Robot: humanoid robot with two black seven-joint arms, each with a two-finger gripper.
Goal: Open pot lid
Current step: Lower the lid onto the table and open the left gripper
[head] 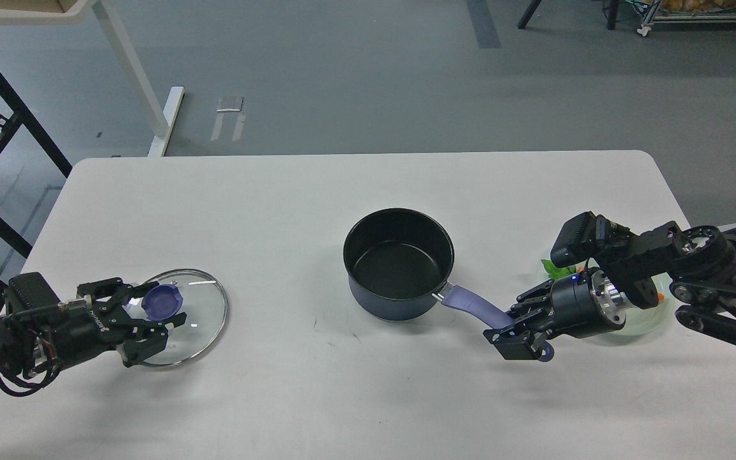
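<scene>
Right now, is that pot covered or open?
Open. The pot shows its bare black inside, and the glass lid lies apart on the table, at the left gripper.

Count on the table [266,191]: one pot [398,262], dead centre, one handle [473,305] sticking out at 4 o'clock. One glass lid [179,317] at 9 o'clock, one blue knob [162,301] on it. One clear plate [652,305] at 3 o'clock, mostly hidden behind the arm, with some green and orange bits on it; can't count those. Two arms, two grippers: left gripper [147,319] at 9, right gripper [515,329] at 4.
</scene>
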